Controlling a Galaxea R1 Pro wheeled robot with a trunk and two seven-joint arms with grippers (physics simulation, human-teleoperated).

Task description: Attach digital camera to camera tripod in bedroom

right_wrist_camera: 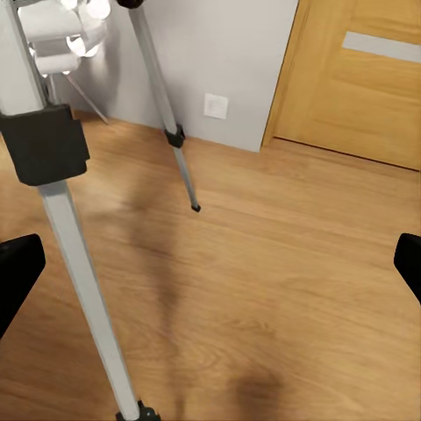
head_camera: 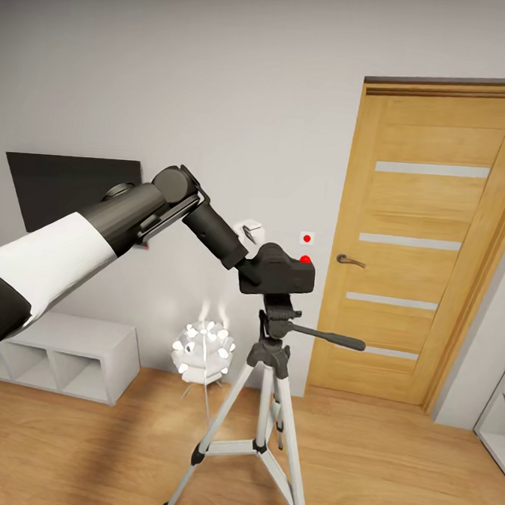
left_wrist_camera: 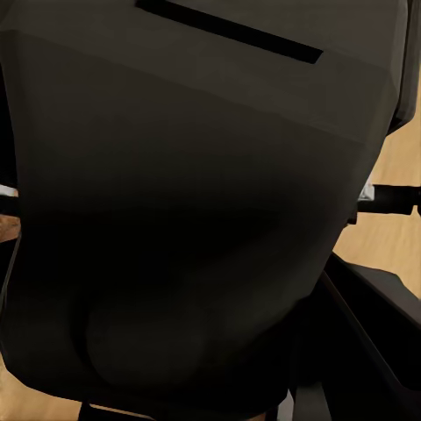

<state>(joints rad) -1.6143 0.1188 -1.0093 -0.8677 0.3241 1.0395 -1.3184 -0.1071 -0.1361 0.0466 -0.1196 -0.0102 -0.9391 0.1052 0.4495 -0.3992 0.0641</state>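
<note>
The black digital camera (head_camera: 278,273), red button up, sits right on the black head of the camera tripod (head_camera: 277,318), whose pan handle points toward the door. My left gripper (head_camera: 245,268) reaches in from the left and grips the camera's near end. In the left wrist view the camera's dark body (left_wrist_camera: 193,219) is pressed close and hides the fingers. Low down by the silver tripod legs (right_wrist_camera: 57,202), my right gripper (right_wrist_camera: 210,267) hangs open over the plank floor, a black fingertip (right_wrist_camera: 17,272) at each side with nothing between them.
A wooden door (head_camera: 422,257) stands right of the tripod in the pale grey wall. A glowing white lamp (head_camera: 203,351) stands behind the legs. A low white shelf unit (head_camera: 65,352) and a black wall panel (head_camera: 61,186) lie left. A wall socket (right_wrist_camera: 216,106) shows near the floor.
</note>
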